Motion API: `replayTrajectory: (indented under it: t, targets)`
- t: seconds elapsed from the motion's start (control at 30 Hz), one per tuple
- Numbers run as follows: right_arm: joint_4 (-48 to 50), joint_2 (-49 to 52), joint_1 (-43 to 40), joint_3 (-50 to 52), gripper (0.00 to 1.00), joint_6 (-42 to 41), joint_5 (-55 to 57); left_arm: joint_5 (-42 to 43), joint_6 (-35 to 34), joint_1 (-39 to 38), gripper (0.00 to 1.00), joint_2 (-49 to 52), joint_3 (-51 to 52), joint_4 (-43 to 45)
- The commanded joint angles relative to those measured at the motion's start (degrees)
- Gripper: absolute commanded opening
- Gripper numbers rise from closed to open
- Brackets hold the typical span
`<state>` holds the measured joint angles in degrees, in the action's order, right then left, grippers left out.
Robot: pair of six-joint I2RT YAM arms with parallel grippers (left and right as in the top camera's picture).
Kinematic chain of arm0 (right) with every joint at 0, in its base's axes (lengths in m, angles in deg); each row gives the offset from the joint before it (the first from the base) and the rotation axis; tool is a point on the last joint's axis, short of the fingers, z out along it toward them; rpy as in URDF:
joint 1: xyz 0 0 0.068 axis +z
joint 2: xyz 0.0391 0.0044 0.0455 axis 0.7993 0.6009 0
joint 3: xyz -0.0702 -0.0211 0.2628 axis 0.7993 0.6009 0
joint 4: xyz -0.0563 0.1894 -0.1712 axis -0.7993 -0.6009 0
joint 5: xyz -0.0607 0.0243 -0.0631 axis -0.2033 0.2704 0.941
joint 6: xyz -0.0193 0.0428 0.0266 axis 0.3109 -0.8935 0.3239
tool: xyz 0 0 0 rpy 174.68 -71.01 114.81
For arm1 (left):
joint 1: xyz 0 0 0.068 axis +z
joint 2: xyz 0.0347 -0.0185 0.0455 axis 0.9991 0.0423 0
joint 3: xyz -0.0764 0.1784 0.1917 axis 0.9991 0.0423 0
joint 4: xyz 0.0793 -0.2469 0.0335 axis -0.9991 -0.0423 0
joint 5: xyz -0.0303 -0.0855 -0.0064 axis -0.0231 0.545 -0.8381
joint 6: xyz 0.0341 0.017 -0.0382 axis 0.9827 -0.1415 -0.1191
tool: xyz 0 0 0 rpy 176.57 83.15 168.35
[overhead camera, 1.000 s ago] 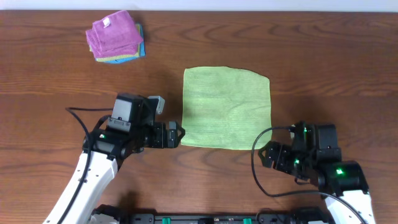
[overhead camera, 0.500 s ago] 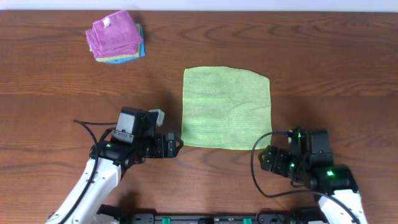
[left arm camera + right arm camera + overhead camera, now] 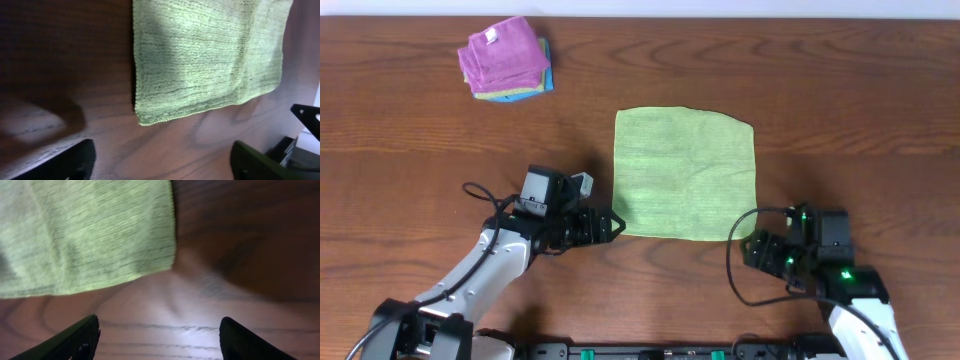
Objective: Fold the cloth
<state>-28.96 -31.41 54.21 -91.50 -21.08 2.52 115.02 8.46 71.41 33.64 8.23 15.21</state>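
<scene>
The lime-green cloth (image 3: 685,175) lies flat and spread out on the wooden table (image 3: 840,100). My left gripper (image 3: 611,226) sits low just off the cloth's near-left corner, open, pointing at it. In the left wrist view that corner of the cloth (image 3: 205,55) lies ahead of the open left gripper (image 3: 162,167), with bare wood between the fingers. My right gripper (image 3: 752,248) is open just off the near-right corner. The right wrist view shows the cloth (image 3: 85,235) ahead and to the left of the right gripper (image 3: 160,342), which holds nothing.
A stack of folded cloths (image 3: 505,58), purple with a white tag on top and blue and green beneath, lies at the far left of the table. Black cables loop beside both arms.
The left arm has drawn back toward the front edge and turned, bringing its gripper low by the cloth's near-left corner. The right arm has lowered toward the table. The cloth has not moved.
</scene>
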Motion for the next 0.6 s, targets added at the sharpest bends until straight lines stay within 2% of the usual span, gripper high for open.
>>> replayTrajectory:
  t: [0.0, 0.33, 0.57]
  targets:
    - [0.79, 2.47, -2.80, 0.48, 0.75, 2.08, -0.87, 1.33, -1.40, 0.02, 0.76, 0.20, 0.17, 0.04]
    - [8.66, 13.22, -4.98, 0.48, 0.73, 3.15, -5.60, 1.14, -1.38, 0.02, 0.70, 0.42, 0.17, 1.18]
    - [10.75, 15.54, -4.98, 0.48, 0.73, 3.15, -6.97, -1.29, -1.29, 0.02, 0.74, 2.36, 0.17, 1.90]
